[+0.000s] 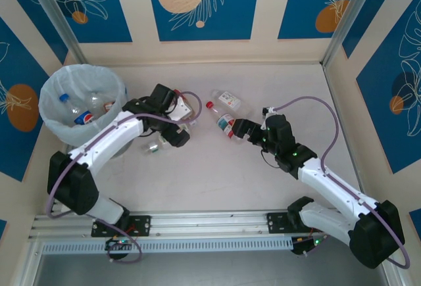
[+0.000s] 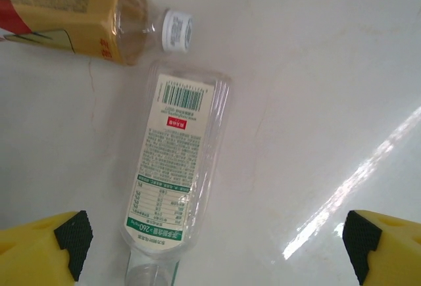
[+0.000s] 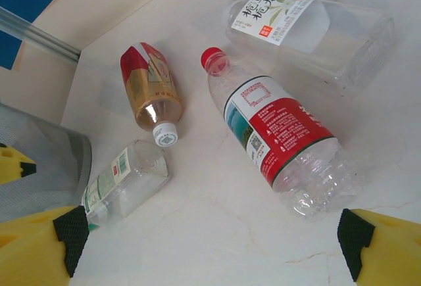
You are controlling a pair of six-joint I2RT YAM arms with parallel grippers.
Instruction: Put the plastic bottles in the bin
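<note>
**A:** Biggest first. Where is the bin?

**B:** The bin stands at the far left of the counter, just beside my left arm. Its white liner holds a Pepsi bottle and at least one more clear one.

**A:** And your pincers?

**B:** My left pincer is spread wide and has hold of nothing. It hangs over the green bottle, whose neck end lies between my fingertips in the wrist view. I cannot tell whether I touch it. My right pincer is just as wide and just as empty, facing the base of the red bottle.

**A:** Which bottles are out on the counter?

**B:** Four, all lying flat around the middle. The white bottle, squarish and clear, is farthest back. The red one, red-capped, lies just nearer me, apart from it. The brown bottle, white-capped, lies to their left. The green one is longer than the brown one. Its base lies just beside the brown bottle's cap, and it is the nearest of the four to the bin.
</note>
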